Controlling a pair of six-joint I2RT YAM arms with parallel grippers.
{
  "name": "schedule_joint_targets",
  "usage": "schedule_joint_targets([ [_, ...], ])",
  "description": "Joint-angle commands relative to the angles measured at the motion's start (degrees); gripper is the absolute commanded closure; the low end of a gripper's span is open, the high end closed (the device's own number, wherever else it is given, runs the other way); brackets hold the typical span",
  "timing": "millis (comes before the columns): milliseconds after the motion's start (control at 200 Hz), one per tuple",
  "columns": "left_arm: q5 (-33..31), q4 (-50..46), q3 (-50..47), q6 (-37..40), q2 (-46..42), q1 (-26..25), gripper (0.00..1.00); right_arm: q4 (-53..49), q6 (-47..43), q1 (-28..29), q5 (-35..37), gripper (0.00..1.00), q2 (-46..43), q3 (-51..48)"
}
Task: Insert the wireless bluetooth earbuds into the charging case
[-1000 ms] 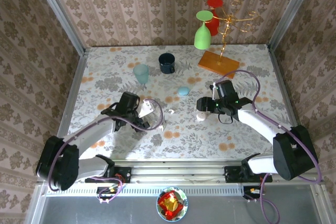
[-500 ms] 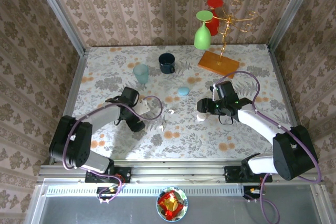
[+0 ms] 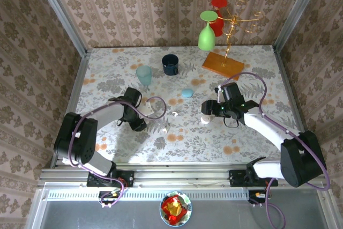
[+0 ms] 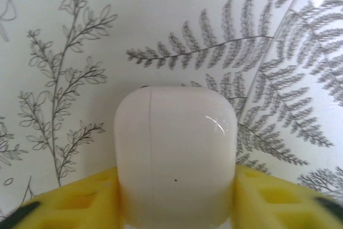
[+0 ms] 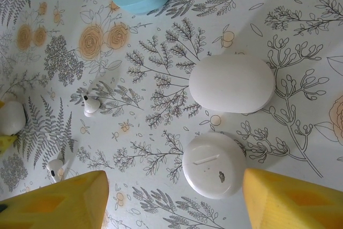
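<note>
In the left wrist view, a white rounded charging case (image 4: 176,154) with a thin lid seam sits pinched between my yellow fingers (image 4: 69,202). My left gripper (image 3: 148,113) is shut on the case's sides, low over the table. Two tiny white wireless bluetooth earbuds lie loose on the table, one (image 5: 90,104) (image 3: 174,114) farther out and the other (image 5: 55,168) (image 3: 164,130) nearer. My right gripper (image 5: 174,191) (image 3: 207,112) stands open over a round white case (image 5: 214,165), which lies close to its right finger.
An oval white case (image 5: 231,83) lies just beyond the round one, with a light blue oval case (image 3: 186,93) farther back. A teal cup (image 3: 143,74), a dark mug (image 3: 170,64) and a gold rack on an orange base (image 3: 222,64) holding green and red glasses stand at the rear.
My left gripper has gone from wide open to shut on the charging case, and its arm has swung slightly inward. The right arm has stayed in place.
</note>
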Motion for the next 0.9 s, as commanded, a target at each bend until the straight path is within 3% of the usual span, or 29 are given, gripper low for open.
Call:
schedule_joint_targets([
  [0,-1.2,1.6,0.1,0.8,2.2,0.5,0.77,-1.5,-0.9,-0.1,-0.2,0.32,-1.7,-0.6],
  [305,-0.4,6.1,-2.0,0.6,-2.3,0.5,0.75,-1.8,-2.3,-0.2,-2.3,0.32,-3.7,0.0],
  [540,2.2,13.2,-5.9,3.0,-8.5,-0.9,0.73,3.2,-0.3,-0.1,-9.1,0.32,-3.5,0.7],
  [650,0.8,11.9,-4.9,1.6,-7.8,-0.7,0.58,4.4,0.1,-0.1,-9.8,0.32,-2.6,0.9],
  [815,1.8,10.3,-3.0,2.4,-5.2,-0.3,0.58,4.9,-0.2,-0.1,-9.9,0.32,-0.6,1.2],
  [895,2.2,9.9,-2.4,2.2,-4.6,-0.3,0.48,5.5,0.0,0.0,-10.8,0.32,0.2,1.5],
])
